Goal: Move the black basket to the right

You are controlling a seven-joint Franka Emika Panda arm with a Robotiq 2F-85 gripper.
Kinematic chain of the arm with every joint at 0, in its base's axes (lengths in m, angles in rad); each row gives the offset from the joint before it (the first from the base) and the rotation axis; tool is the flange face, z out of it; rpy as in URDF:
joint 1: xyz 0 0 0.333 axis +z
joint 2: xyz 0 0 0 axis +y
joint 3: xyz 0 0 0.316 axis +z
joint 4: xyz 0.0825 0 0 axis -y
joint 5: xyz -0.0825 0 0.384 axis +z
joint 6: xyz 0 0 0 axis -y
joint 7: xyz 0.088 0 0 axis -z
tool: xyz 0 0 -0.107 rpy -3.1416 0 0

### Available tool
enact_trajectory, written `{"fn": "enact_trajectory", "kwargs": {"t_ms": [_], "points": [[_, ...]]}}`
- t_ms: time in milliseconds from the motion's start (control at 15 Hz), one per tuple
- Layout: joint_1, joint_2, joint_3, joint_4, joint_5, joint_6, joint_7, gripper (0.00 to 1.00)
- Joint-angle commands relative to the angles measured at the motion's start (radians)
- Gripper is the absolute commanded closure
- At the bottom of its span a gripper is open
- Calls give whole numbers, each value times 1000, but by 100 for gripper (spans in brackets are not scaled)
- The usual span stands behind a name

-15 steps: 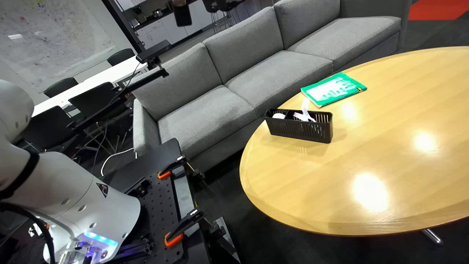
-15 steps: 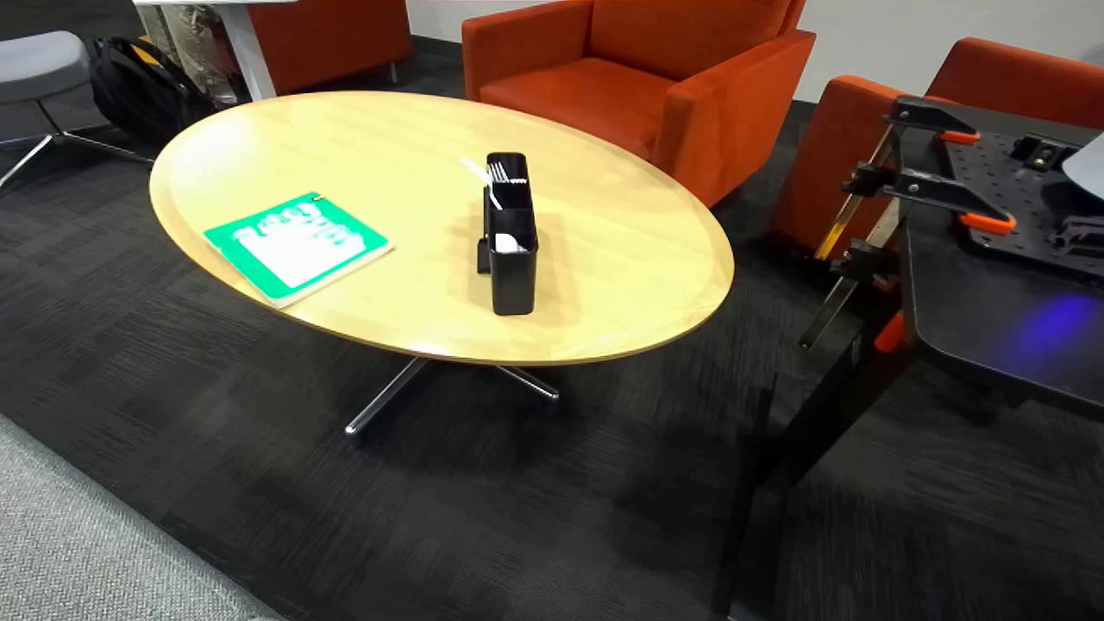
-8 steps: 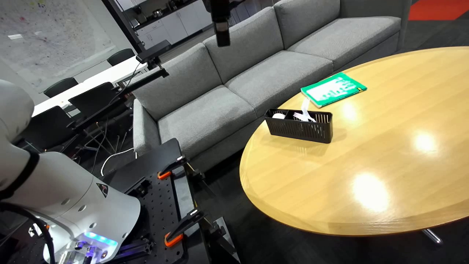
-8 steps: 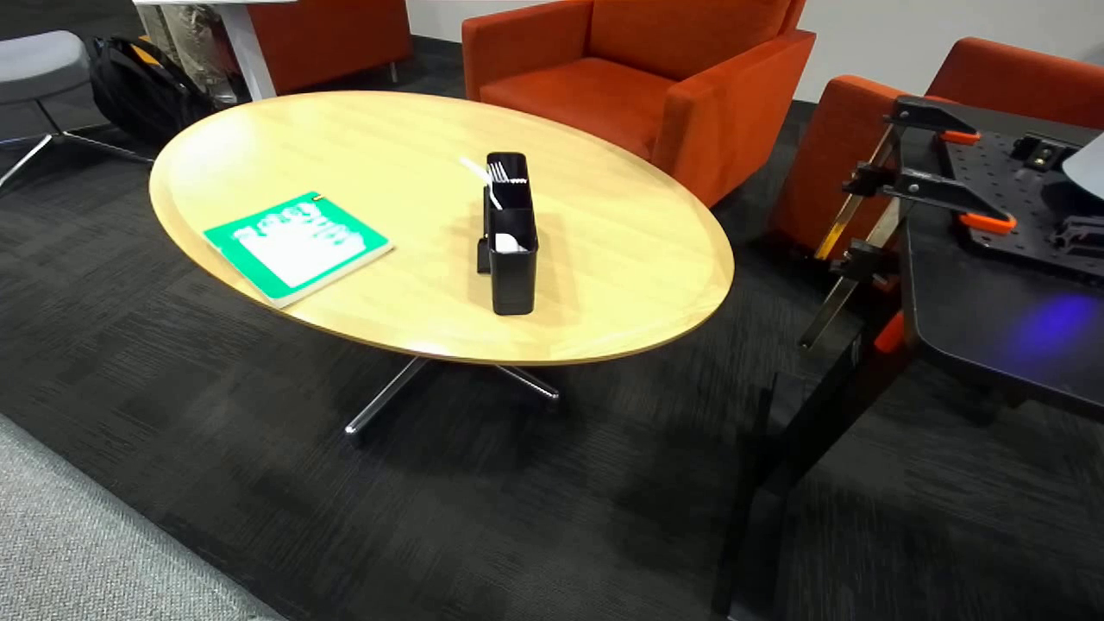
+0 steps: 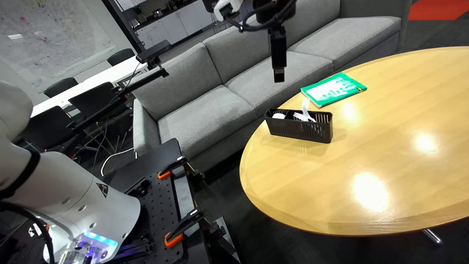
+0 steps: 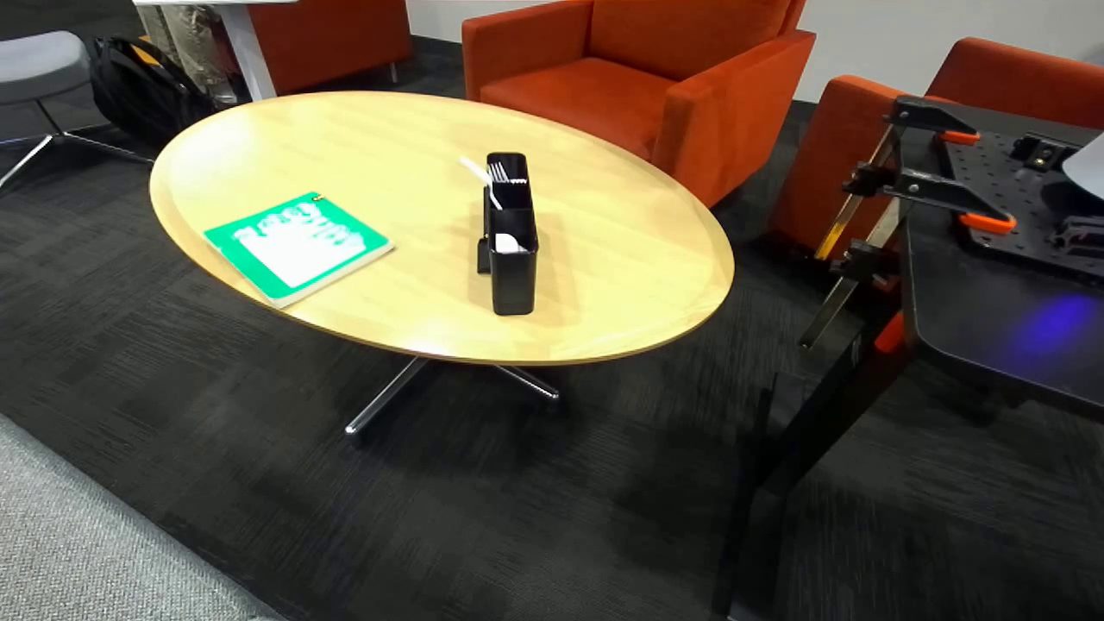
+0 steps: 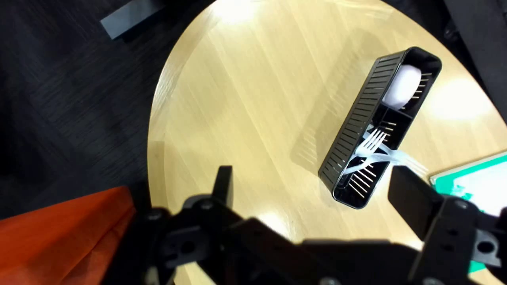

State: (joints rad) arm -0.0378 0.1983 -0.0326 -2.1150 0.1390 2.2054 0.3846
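Preparing to grasp the long black slotted basket (image 7: 361, 118) seems the step in hand; it stands near the edge of the pale oval wooden table (image 7: 237, 118). The black two-finger gripper (image 7: 313, 178) hangs higher, jaws wide apart, holding nothing; next it should centre across the narrow width, then descend.
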Motion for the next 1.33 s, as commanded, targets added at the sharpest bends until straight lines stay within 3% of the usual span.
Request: {"fn": "enact_trajectory", "kwargs": {"t_ms": [0,267,333,667,1267], "points": [[32,137,-11,65,16,89,115,0],[69,235,-23,92,24,165,216,0],[58,209,-22,65,13,153,166,0],[65,230,-28,72,13,156,167,0],[99,491,-32,193,142,554,238,0]]}}
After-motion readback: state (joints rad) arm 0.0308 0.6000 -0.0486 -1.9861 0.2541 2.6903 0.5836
